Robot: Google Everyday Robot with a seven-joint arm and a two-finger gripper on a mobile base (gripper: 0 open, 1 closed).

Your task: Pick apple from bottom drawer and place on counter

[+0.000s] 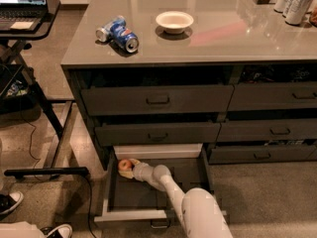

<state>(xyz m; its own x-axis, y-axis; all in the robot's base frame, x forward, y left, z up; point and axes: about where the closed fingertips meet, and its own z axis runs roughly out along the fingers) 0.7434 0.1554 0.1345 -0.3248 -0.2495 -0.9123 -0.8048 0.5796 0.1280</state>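
The bottom drawer (111,195) of the left stack is pulled out, showing its dark floor and pale back panel. The small red-orange apple (124,164) lies in its back left corner. My gripper (130,168) reaches down into the drawer on the white arm and sits right against the apple's right side. The apple has not left the drawer floor. The counter (223,38) is the glossy grey-brown slab above the drawers.
On the counter lie two blue soda cans (118,32), a white bowl (174,21) and several cans (294,1) at the far right. A black desk with a laptop (22,1) stands left. Shoes (10,202) are on the floor at lower left.
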